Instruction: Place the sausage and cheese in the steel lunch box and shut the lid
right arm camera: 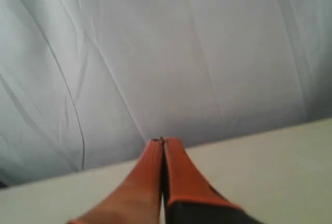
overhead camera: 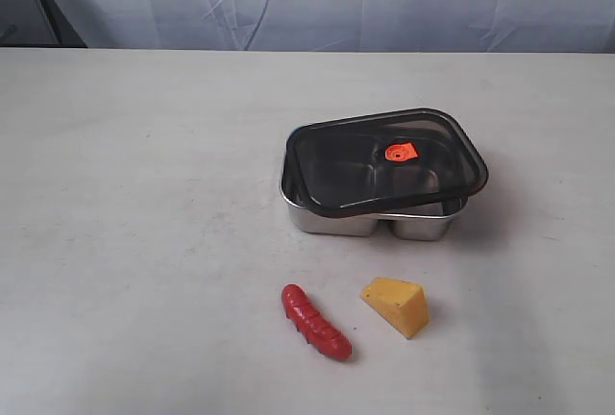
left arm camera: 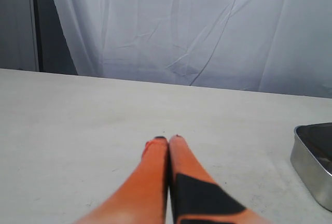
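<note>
Both grippers are seen pressed shut with nothing held: the left gripper [left arm camera: 167, 140] is kept low over the plain white table [left arm camera: 78, 130], and the right gripper [right arm camera: 162, 141] is pointed toward the pale, creased curtain [right arm camera: 155, 53]. The small, glossy red toy sausage [overhead camera: 315, 322], with bumpy skin and round ends, is laid on the table nearer the camera than the box. The yellow-orange toy cheese wedge [overhead camera: 396, 305] is set near it, not touching. The shiny steel lunch box [overhead camera: 332, 218], with rounded corners and two parts inside, is covered by the dark, see-through plastic lid [overhead camera: 346, 160], which is marked by a small orange valve [overhead camera: 401, 153]. The lid is laid crooked and tilted, not pressed down, so it will likely have to be lifted off first. It could be dropped, because its smooth plastic is hard to pinch. The light box could be pushed along the smooth table. The round sausage could be rolled away by a bad pinch, and the cheese could be squeezed out along its slanted sides.
</note>
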Robot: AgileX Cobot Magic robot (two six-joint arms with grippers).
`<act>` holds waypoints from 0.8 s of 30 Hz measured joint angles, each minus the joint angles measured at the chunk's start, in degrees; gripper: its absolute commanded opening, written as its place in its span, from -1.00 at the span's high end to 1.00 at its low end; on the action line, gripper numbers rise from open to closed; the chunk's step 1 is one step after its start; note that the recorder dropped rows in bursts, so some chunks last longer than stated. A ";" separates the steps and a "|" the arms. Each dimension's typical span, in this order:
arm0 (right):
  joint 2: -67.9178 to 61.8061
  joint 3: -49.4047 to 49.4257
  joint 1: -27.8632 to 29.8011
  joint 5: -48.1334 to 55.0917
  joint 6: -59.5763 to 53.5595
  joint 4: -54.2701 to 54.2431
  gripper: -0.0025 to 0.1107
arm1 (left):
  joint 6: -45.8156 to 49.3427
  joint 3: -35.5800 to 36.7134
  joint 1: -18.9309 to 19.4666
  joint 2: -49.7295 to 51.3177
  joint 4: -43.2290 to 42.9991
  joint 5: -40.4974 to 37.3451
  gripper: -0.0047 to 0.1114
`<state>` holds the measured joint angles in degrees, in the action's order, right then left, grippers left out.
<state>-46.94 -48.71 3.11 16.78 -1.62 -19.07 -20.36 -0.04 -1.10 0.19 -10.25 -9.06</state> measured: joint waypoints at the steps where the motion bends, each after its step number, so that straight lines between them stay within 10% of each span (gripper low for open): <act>1: -2.56 -1.23 0.00 1.69 -0.27 0.12 0.97 | 0.00 0.00 0.00 0.00 0.00 -0.03 0.91; 6: -17.77 -6.66 0.00 12.34 -1.98 0.21 0.82 | 0.00 0.00 0.00 0.00 0.00 0.11 0.91; 12: -30.83 -9.57 0.00 20.47 -6.22 -1.64 0.00 | 0.00 0.00 0.00 0.00 0.00 0.11 0.91; 24: -47.83 -15.43 0.88 33.73 -20.81 -17.68 0.04 | 0.00 0.00 0.00 0.00 1.29 0.17 0.91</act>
<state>-94.77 -64.14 3.99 50.51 -22.43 -36.75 -20.36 -0.04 -1.10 0.19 -8.96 -8.89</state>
